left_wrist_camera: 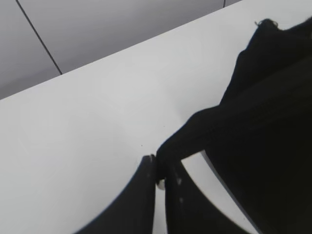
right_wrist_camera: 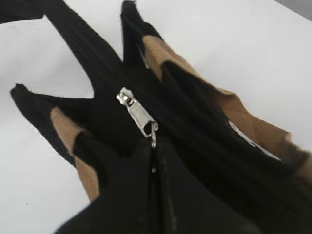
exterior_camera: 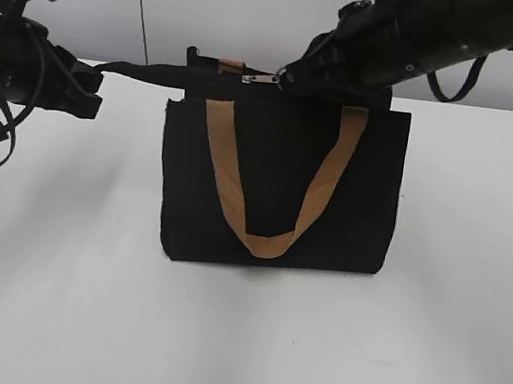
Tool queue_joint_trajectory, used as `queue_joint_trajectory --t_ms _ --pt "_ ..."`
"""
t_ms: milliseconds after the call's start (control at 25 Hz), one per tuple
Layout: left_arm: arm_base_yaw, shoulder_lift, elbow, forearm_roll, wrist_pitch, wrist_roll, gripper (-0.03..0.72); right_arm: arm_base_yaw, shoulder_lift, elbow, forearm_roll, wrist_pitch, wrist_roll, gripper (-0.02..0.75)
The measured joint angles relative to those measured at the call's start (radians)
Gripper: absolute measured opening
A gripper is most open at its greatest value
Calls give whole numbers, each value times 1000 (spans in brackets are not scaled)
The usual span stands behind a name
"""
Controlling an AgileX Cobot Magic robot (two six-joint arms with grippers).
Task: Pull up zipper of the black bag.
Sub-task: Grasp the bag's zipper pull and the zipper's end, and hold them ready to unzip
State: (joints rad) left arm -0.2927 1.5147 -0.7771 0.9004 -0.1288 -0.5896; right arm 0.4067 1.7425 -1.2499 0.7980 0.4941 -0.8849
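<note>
While pinching zipper [right_wrist_camera: 140, 118] — right gripper [right_wrist_camera: 155, 146] closed.

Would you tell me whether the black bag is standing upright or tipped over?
Upright: the black bag stands on its base on the table, handle hanging down its front.

High front view; two close wrist views
</note>
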Motion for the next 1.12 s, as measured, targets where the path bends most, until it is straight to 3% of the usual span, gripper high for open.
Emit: queue_joint_trajectory --t_ms 680,920,1120 --pt "0 0 0 -2 3 0 14 -266 -63 0 -45 192 102 -1" --pt "-2 0 0 -11 1 0 14 -276 -63 0 -51 220 114 -1" --pt "-25 0 0 -135 9 -1 21 -277 -63 0 -58 240 116 29"
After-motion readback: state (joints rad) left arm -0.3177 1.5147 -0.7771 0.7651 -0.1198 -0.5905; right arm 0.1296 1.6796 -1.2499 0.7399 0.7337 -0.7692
